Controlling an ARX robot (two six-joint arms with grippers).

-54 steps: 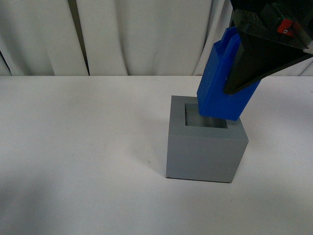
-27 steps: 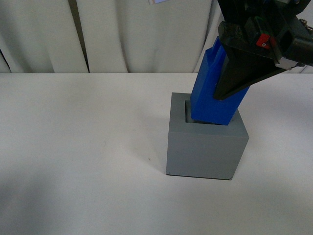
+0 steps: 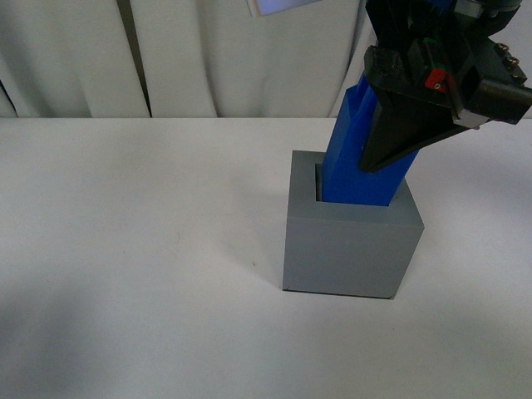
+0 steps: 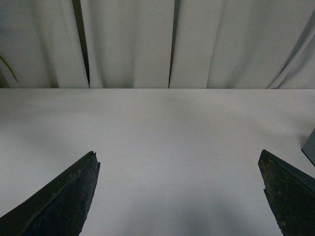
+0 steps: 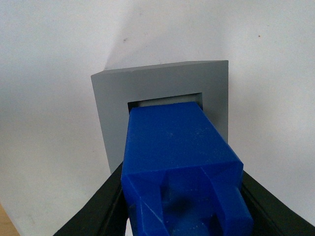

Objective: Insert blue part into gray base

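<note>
The gray base [image 3: 349, 249] stands on the white table, right of the middle in the front view. The blue part [image 3: 345, 158] leans slightly, with its lower end inside the base's square recess and its upper body sticking out. My right gripper [image 3: 370, 162] is shut on the blue part from above. In the right wrist view the blue part [image 5: 177, 142] fills the space between the black fingers [image 5: 101, 211] of the right gripper [image 5: 181, 172], and the gray base [image 5: 113, 108] shows beyond it. My left gripper [image 4: 178, 154] is open over bare table, with a sliver of the gray base [image 4: 311, 146] at the frame's edge.
A white table [image 3: 133, 249] spreads round the base. A white curtain [image 3: 216, 58] hangs along the table's far edge. A pale sheet [image 3: 278, 7] shows at the top of the front view.
The right gripper has brought the blue part down and to the left. Its lower end, which hung over the recess's right side, now sits inside the recess and stands more upright.
</note>
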